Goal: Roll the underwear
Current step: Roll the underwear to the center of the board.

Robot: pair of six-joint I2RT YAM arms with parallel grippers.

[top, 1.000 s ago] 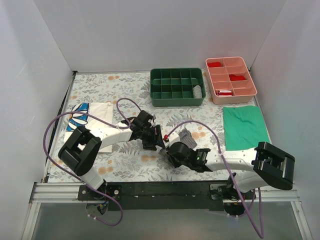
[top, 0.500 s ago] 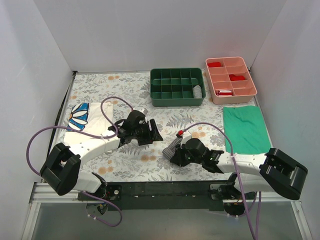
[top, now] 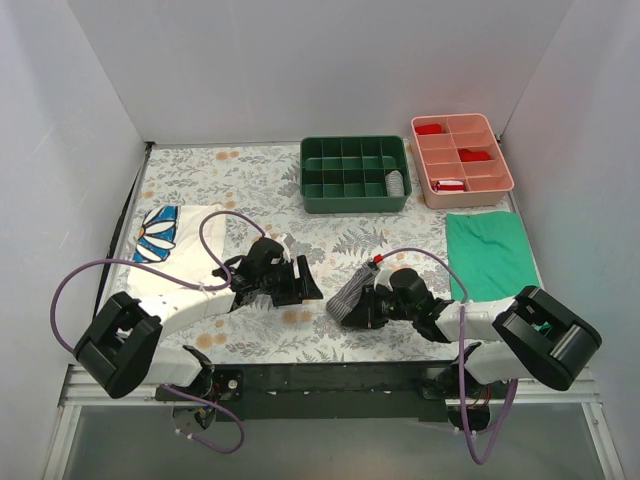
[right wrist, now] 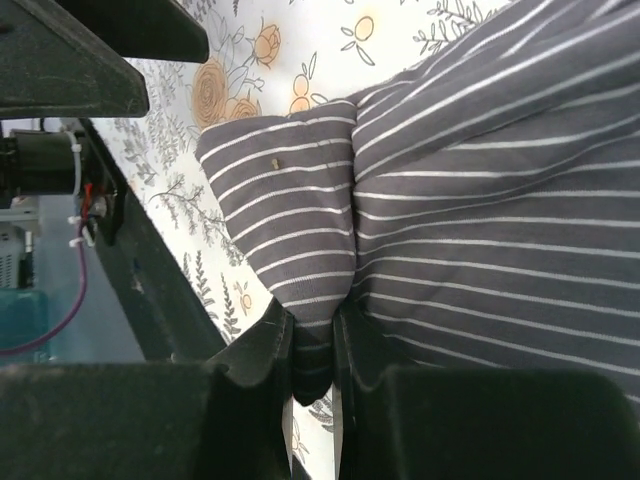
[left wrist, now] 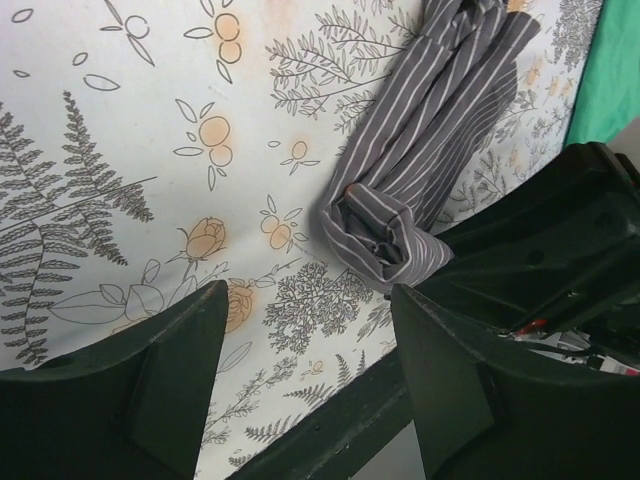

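Note:
The underwear point(top: 350, 292) is a partly rolled bundle of grey cloth with thin white stripes, lying on the floral table cover in front of the right arm. My right gripper point(top: 364, 303) is shut on a fold at the bundle's near end; in the right wrist view the striped cloth point(right wrist: 450, 200) fills the frame and a pinch of it sits between the right gripper's point(right wrist: 312, 340) fingers. My left gripper point(top: 305, 284) stands open just left of the bundle, apart from it. In the left wrist view the left gripper point(left wrist: 308, 300) holds nothing, and the rolled end of the underwear point(left wrist: 400, 215) lies ahead of it.
A dark green compartment tray point(top: 355, 175) with a rolled striped piece point(top: 395, 183) stands at the back, a pink tray point(top: 462, 160) to its right. A plain green cloth point(top: 488, 255) lies at the right, a daisy-print white cloth point(top: 165, 235) at the left.
My left gripper has opened wider and stayed to the left of the underwear. The right gripper has kept its hold and stayed in about the same place.

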